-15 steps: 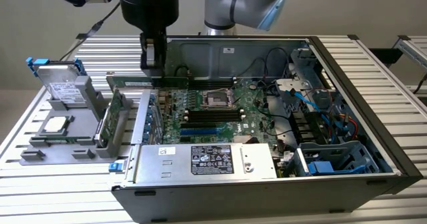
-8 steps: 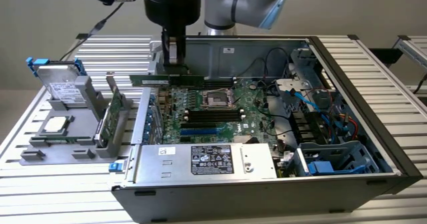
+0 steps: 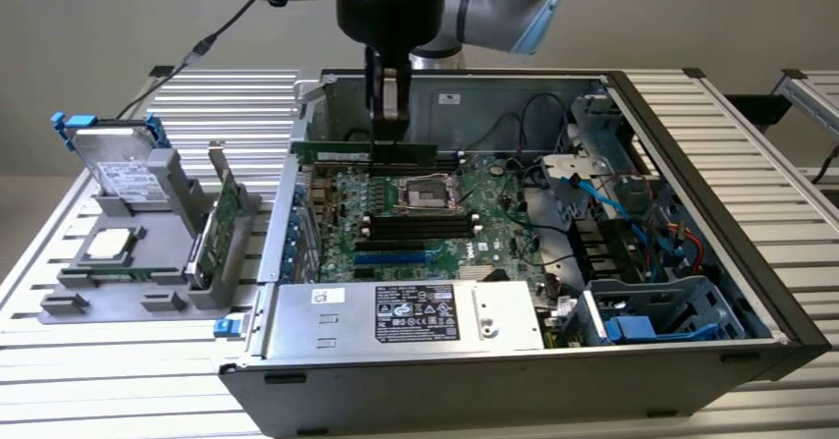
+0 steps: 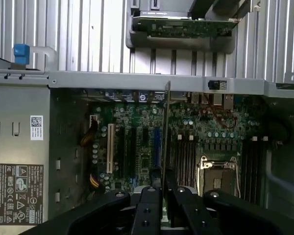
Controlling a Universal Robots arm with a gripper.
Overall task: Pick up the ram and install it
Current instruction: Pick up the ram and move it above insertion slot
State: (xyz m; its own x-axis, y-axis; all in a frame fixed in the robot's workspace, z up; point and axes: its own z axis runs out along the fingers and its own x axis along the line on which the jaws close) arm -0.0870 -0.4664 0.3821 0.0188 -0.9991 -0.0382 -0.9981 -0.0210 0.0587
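Note:
The ram [image 3: 354, 152] is a long thin green stick, held level above the far edge of the motherboard [image 3: 393, 247] inside the open computer case. My gripper [image 3: 388, 142] comes down from above and is shut on the stick near its middle. In the wrist view the ram [image 4: 165, 132] appears edge-on, rising from between the black fingers [image 4: 148, 208], with my gripper [image 4: 165, 196] clamped on it. The black memory slots [image 3: 419, 225] lie below and nearer than the stick, beside the processor socket [image 3: 430, 192]. In the wrist view the slots [image 4: 185, 156] sit just beside the stick's edge.
The case walls [image 3: 682, 164] surround the board. A silver power supply [image 3: 407, 316] fills the near side, with blue cables and a drive cage [image 3: 655, 311] at the exterior view's right. A grey holder [image 3: 132, 262] outside the case carries a drive, a taller green card [image 3: 223, 225] and a silver chip [image 3: 112, 245].

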